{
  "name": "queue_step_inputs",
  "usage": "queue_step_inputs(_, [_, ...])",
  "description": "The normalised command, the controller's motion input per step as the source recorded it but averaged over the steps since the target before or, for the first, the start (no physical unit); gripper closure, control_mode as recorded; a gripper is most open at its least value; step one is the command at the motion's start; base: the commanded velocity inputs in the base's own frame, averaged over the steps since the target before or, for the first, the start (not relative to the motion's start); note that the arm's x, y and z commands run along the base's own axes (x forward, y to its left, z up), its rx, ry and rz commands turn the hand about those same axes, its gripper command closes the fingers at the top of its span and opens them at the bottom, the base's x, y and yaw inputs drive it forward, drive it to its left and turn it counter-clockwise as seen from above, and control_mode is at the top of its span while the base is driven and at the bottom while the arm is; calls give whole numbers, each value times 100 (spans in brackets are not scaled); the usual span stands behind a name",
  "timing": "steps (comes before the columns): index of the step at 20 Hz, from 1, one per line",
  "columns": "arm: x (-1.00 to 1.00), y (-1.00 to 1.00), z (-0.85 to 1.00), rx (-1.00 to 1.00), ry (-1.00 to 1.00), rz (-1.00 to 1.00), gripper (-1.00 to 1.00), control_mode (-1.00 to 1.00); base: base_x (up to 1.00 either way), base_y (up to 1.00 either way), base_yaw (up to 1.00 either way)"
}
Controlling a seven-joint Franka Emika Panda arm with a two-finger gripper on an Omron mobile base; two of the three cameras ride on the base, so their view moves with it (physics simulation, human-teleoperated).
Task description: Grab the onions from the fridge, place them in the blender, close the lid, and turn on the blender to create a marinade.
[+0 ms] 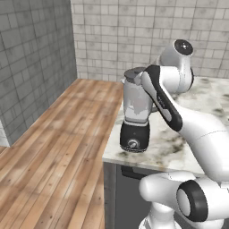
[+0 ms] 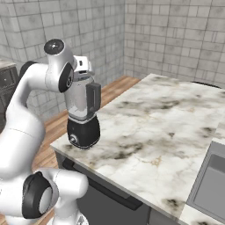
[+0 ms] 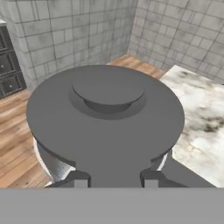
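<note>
I see the marble surface (image 2: 167, 118) running across the right and centre of the right base view, and in the left base view its near corner sits at centre, with wooden floor (image 1: 58, 147) filling the lower left. Grey tiled walls (image 2: 176, 35) close off the top of both base views.

The blender (image 1: 135, 114) stands upright on the surface, right at that corner near the edge: centre of the left base view, left of centre in the right base view. Its clear greyish jar rests on the squat black base, and the round silver-rimmed knob (image 1: 132, 143) faces the camera low on the base. In the right base view the dark side handle (image 2: 93, 99) points toward the right of the frame.

The lid (image 3: 105, 118) fills the middle of the hand view, a dark grey disc with its raised centre knob toward the top; in the left base view it sits at the jar's mouth.

The jaws (image 3: 111, 178) sit at the bottom centre of the hand view, partly spread, their two fingertips (image 3: 78, 179) standing on either side of a tab at the lid's near edge. I cannot tell whether they press on it.
</note>
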Motion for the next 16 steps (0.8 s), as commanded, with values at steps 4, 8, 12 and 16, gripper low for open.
queue_step_inputs(4, [38,21,-2,3,8,0,100,-100,0,0,0])
queue_step_inputs(8, [28,3,-7,4,7,0,100,-100,0,0,0])
queue_step_inputs(12, [13,-2,-12,2,1,-1,100,-100,0,0,0])
queue_step_inputs(16, [0,-12,-16,0,0,-2,100,-100,0,0,0])
